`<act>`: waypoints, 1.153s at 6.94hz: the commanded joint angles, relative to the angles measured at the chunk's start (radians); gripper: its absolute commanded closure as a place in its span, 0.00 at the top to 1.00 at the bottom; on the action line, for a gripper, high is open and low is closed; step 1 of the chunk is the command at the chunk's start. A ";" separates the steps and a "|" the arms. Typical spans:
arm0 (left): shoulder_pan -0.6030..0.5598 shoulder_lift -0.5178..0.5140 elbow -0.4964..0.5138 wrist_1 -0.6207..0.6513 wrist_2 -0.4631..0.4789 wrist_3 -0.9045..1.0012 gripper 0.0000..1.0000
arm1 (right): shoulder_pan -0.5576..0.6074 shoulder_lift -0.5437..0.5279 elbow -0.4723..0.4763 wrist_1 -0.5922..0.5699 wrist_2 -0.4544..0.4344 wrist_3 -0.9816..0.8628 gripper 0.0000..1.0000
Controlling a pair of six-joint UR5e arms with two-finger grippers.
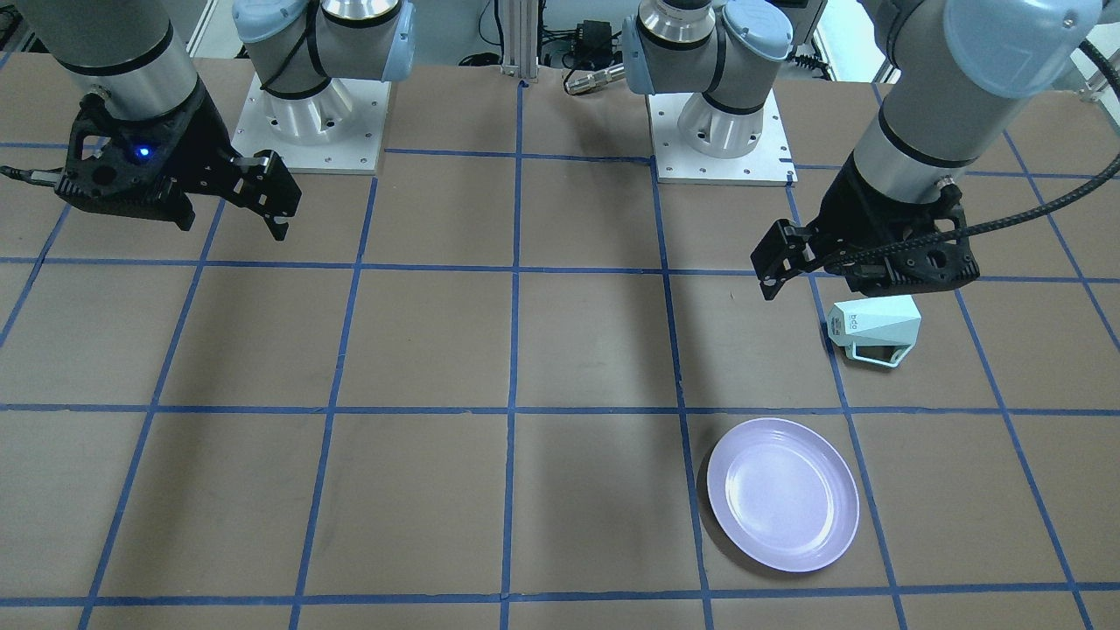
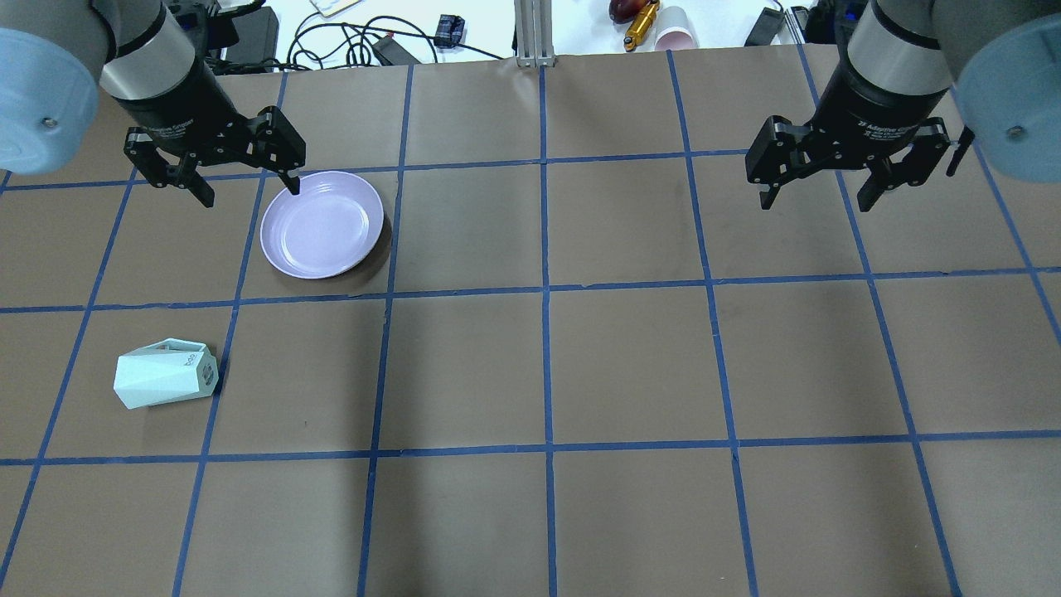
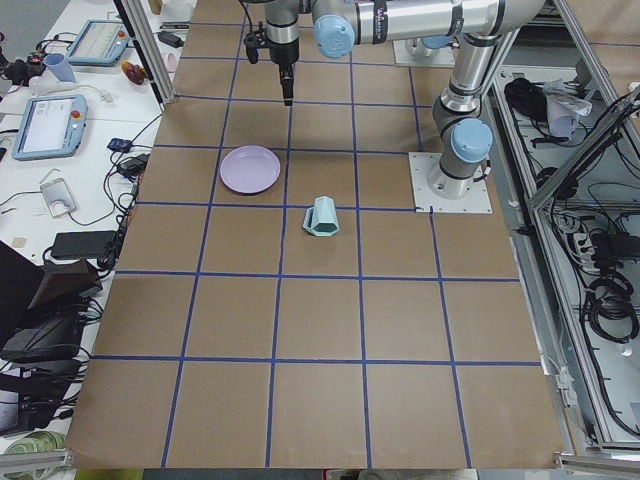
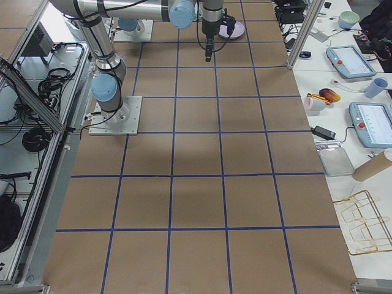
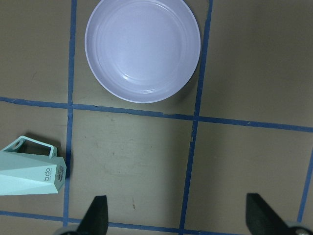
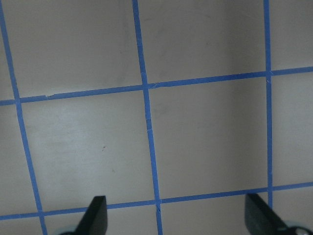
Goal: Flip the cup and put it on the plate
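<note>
The cup (image 2: 164,375) lies on its side on the bench (image 2: 630,373), a brown surface marked into squares with blue tape, in the half on the robot's left. Its labelled base faces the middle of the bench and sits just beside a tape line, its mouth faces the bench's left end, and its angular handle points away from the robot's base. The plate (image 2: 322,224) sits flat and right way up one square farther from the robot and one nearer the middle of the bench, apart from the cup and touching nothing, with nothing on it. The left tool (image 5: 177,215) hangs well above the bench, its jaws spread wide and gripping nothing. From its wrist camera the plate shows ahead and the cup shows off to the lower left, beyond one finger (image 5: 96,214). The right tool (image 2: 816,201) hangs above the other half of the bench, well apart from both things, jaws likewise spread wide and empty. Its wrist camera shows only brown surface and tape lines beneath it.
</note>
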 commanded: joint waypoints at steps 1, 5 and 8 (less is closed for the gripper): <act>0.102 -0.001 -0.008 -0.004 -0.011 0.100 1.00 | 0.000 0.000 0.000 0.000 0.000 0.000 1.00; 0.322 -0.002 -0.028 -0.013 -0.051 0.293 1.00 | 0.000 0.000 0.000 0.000 0.000 0.000 1.00; 0.462 -0.023 -0.097 0.004 -0.065 0.436 1.00 | 0.000 0.000 0.002 0.000 0.000 0.000 1.00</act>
